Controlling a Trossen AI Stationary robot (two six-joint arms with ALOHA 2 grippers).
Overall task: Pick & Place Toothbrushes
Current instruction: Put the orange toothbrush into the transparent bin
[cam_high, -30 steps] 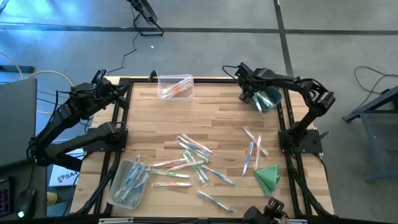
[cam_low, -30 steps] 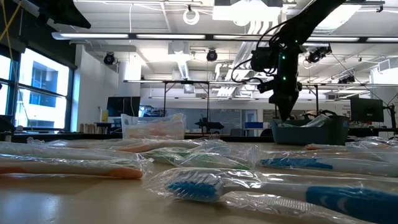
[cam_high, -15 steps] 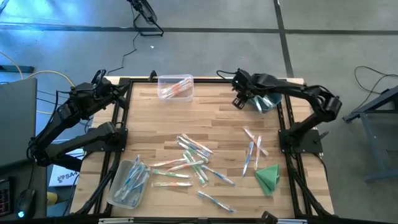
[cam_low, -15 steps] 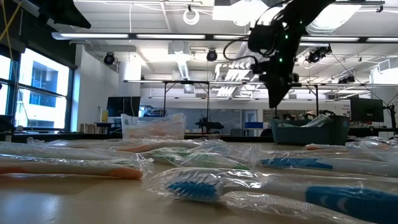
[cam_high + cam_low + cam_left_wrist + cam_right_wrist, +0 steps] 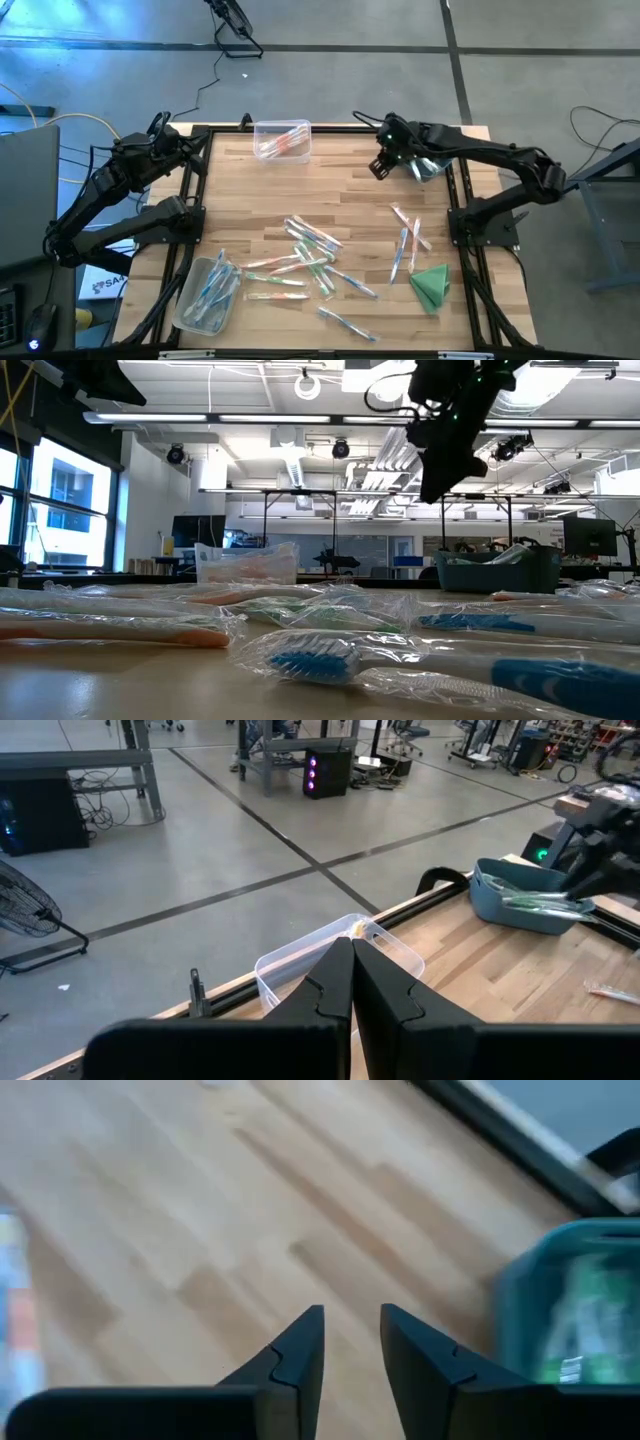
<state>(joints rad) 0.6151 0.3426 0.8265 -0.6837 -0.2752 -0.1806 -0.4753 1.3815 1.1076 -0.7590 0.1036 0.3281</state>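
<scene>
Toothbrushes (image 5: 305,255) lie loose in the middle of the tabletop (image 5: 350,190), a jumbled heap with long axes pointing many ways. Going left to right in the high view: the left gripper (image 5: 160,135) waits off the tabletop's far-left corner, fingers pressed together and holding nothing. Near it, at the far edge, sits a clear bin (image 5: 281,140) with orange-accented brushes; a second clear bin (image 5: 207,292) with blue ones rests at the near-left corner. Next comes the central heap, then a smaller group of brushes (image 5: 408,240) lying roughly near-to-far, with a folded green cloth (image 5: 431,285) beside it. The right gripper (image 5: 380,165) hangs above bare wood just beside the teal bin (image 5: 428,160) at the far right, its fingers a narrow gap apart and empty.

From those fingers both loose groups lie toward the near edge, well apart from them. The right arm looks the nearer one, so I judge it should travel nearward and turn its fingers across a brush's long axis.

The right wrist view shows the slim gap between the fingers (image 5: 300,1355) and green-accented brushes inside the teal bin (image 5: 565,1310), which the high view barely resolves. Only the low view shows that gripper (image 5: 440,470) raised well clear of the tabletop.
</scene>
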